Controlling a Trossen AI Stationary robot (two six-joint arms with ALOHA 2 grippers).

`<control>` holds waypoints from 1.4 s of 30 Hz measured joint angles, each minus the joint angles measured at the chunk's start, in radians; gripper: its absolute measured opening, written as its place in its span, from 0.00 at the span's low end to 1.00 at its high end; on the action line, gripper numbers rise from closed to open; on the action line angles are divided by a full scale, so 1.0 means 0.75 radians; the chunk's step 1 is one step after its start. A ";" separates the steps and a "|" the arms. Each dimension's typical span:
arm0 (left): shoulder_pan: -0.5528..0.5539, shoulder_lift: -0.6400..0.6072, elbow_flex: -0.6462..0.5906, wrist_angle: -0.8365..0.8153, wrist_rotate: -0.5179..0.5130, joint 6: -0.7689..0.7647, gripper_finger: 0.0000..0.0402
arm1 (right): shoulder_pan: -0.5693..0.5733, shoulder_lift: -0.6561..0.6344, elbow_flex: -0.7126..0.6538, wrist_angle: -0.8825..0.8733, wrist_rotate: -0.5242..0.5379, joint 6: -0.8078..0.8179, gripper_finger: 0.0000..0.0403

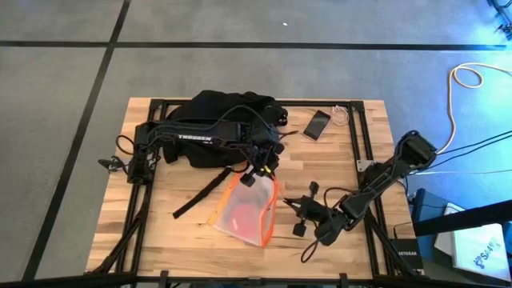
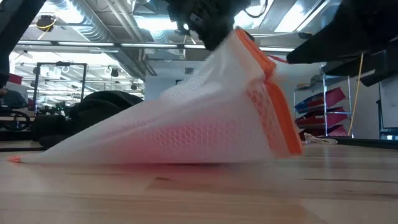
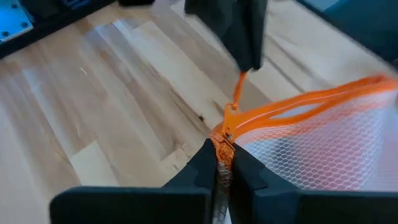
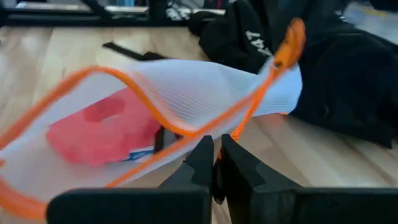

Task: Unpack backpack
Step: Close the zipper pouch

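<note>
The backpack (image 1: 220, 120) slumps at the table's (image 1: 184, 228) 12 o'clock edge, its strap (image 1: 200, 194) trailing toward 7. The left gripper (image 1: 254, 178) pinches the orange-trimmed mesh pouch (image 1: 246, 212) by its zipper corner, something red inside. The right gripper (image 1: 298, 210) sits clenched at the pouch's 3 o'clock, its arm crowding that side. A phone (image 1: 317, 124) lies up at 1.

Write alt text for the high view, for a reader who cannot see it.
Seen from above, the left hand is shut on the orange-edged corner of a white mesh zip pouch holding something red, lifting that corner off the light wooden table just in front of the large black fabric backpack. The right hand is shut on the pouch's orange zipper cord; a flat black phone lies near the far edge.
</note>
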 joint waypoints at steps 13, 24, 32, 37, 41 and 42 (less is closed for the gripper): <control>0.003 -0.079 -0.001 -0.101 0.050 -0.058 0.00 | -0.088 0.159 -0.003 0.506 -0.033 -0.282 0.00; 0.004 -0.134 0.000 -0.186 0.000 -0.078 0.00 | -0.094 0.160 -0.004 0.574 0.051 -0.395 0.00; 0.015 -0.143 0.008 -0.164 -0.080 -0.130 0.13 | -0.084 0.169 -0.010 0.572 -0.012 -0.409 0.00; 0.010 -0.142 0.009 -0.175 -0.084 -0.136 0.25 | -0.089 0.166 -0.009 0.585 0.003 -0.404 0.00; 0.009 -0.145 0.008 -0.178 -0.076 -0.121 0.31 | -0.088 0.166 -0.008 0.591 0.012 -0.403 0.00; 0.009 -0.145 0.008 -0.178 -0.074 -0.121 0.32 | -0.088 0.166 -0.008 0.591 0.017 -0.403 0.00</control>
